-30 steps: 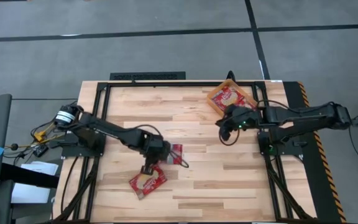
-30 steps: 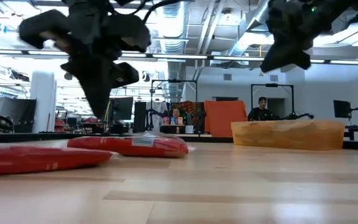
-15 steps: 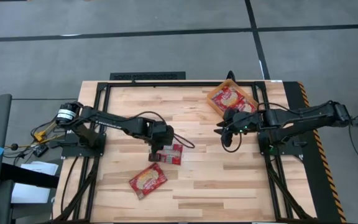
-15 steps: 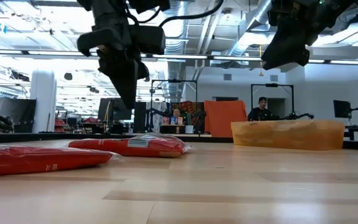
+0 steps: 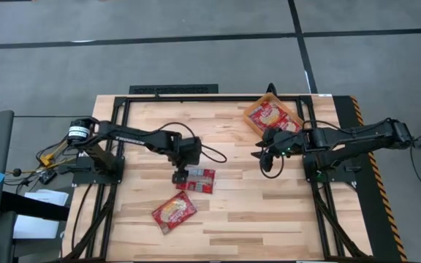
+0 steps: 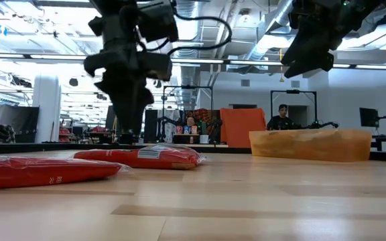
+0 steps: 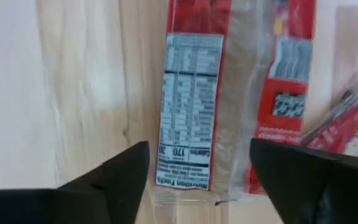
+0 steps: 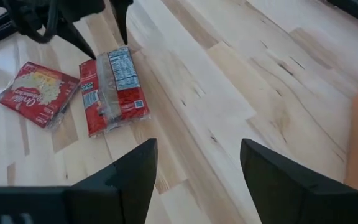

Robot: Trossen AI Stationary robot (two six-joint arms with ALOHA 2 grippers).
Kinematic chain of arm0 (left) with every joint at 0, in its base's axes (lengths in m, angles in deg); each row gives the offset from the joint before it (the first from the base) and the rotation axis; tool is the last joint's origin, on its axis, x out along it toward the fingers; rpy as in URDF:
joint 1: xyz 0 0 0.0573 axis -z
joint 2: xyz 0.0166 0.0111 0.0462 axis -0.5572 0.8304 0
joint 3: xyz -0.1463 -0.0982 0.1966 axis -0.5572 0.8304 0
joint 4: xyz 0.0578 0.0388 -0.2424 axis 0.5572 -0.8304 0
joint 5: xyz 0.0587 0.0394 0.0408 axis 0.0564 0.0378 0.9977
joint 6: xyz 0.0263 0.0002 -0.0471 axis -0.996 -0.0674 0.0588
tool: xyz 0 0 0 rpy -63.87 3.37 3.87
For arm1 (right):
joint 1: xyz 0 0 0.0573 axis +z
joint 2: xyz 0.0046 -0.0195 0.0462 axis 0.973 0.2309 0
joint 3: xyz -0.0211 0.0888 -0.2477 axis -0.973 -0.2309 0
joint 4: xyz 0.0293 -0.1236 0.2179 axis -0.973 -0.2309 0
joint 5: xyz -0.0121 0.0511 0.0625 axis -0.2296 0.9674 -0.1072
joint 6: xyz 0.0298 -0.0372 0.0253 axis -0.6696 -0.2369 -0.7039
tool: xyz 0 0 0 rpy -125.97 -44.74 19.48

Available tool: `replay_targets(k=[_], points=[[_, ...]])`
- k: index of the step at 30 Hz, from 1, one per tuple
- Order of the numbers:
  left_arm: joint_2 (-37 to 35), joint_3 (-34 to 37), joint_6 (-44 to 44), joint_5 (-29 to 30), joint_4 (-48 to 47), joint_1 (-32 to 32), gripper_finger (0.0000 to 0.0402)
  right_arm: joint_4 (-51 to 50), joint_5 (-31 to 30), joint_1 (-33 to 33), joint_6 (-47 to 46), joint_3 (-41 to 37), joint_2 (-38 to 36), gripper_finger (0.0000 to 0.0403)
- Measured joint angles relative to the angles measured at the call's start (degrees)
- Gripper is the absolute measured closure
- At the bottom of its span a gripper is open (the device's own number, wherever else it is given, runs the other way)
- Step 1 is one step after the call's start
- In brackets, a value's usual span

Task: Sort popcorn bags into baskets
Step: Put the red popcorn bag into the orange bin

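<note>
Two red popcorn bags lie flat on the wooden table: one mid-table [image 5: 198, 179], its nutrition panel up [image 7: 188, 112], and one nearer the front [image 5: 173, 212]. My left gripper [image 5: 180, 175] hangs open just over the left end of the mid-table bag, one finger beside its edge and the other over the bag itself. The orange basket [image 5: 254, 120] stands at the far right with two bags in it [image 5: 269, 115]. My right gripper [image 5: 263, 157] hovers open above the table near the basket, nothing between its fingers [image 8: 197, 180].
A black frame [image 5: 174, 90] runs round the table's far and side edges. Bare wood lies between the bags and the basket [image 6: 310, 144]. Beyond the far edge is a workshop, with a person [image 6: 283, 115] seated in it.
My left gripper has left the front bag and gone toward the table's far edge to the left end of the mid-table bag, and it has opened there. Both bags lie where they were.
</note>
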Motion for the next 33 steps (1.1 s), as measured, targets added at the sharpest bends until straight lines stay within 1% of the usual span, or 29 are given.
replay_targets(k=[3, 6, 9, 12, 15, 18, 23, 26, 27, 30, 33], points=[[0.0, 2.34, -0.02, 0.59, 2.96, 0.23, 0.0114, -0.09, -0.1, 0.0, -0.15, 0.0, 0.01, 0.0149], [0.0, 5.13, 0.03, 2.46, 7.6, 0.37, 0.0107, -0.16, -0.12, -0.15, -1.3, 0.0, 0.0, 0.0148], [0.02, 7.14, 0.15, 2.29, 8.8, 0.15, 0.0111, -0.5, -0.12, -0.15, -2.01, 0.0, -0.01, 0.0149], [1.09, 9.35, 0.29, 0.28, 9.64, 0.13, 0.0128, -0.68, -0.12, -0.15, -2.71, 0.0, 0.01, 0.0149], [2.73, 10.53, 0.72, -1.53, 9.85, 0.13, 0.016, -0.81, -0.19, -0.15, -2.98, 0.0, 0.01, 0.0149], [4.7, 10.31, 1.79, -2.87, 9.69, 0.1, 0.0205, -0.68, -0.3, -0.15, -3.88, -0.02, 0.01, 0.0149], [5.61, 10.26, 3.03, -6.47, 11.13, -0.22, 0.0309, -0.86, -0.3, -0.04, -4.17, -0.02, 0.01, 0.0149], [5.63, 10.54, 4.27, -10.55, 11.4, -0.9, 0.0371, -0.86, -0.32, -0.04, -4.41, -0.02, 0.01, 0.0149], [5.67, 10.61, 5.37, -12.1, 11.64, -1.41, 0.0385, -0.86, -0.31, -0.05, -4.44, -0.02, 0.01, 0.0149], [5.63, 10.34, 9.58, -15.95, 11.97, -3.02, 0.0392, -0.86, -0.2, -0.04, -4.45, -0.02, 0.01, 0.0149], [5.54, 8.89, 13.31, -17.18, 11.3, -4.47, 0.0398, -0.84, 0.14, -0.04, -6.1, -0.04, 0.01, 0.0149]])
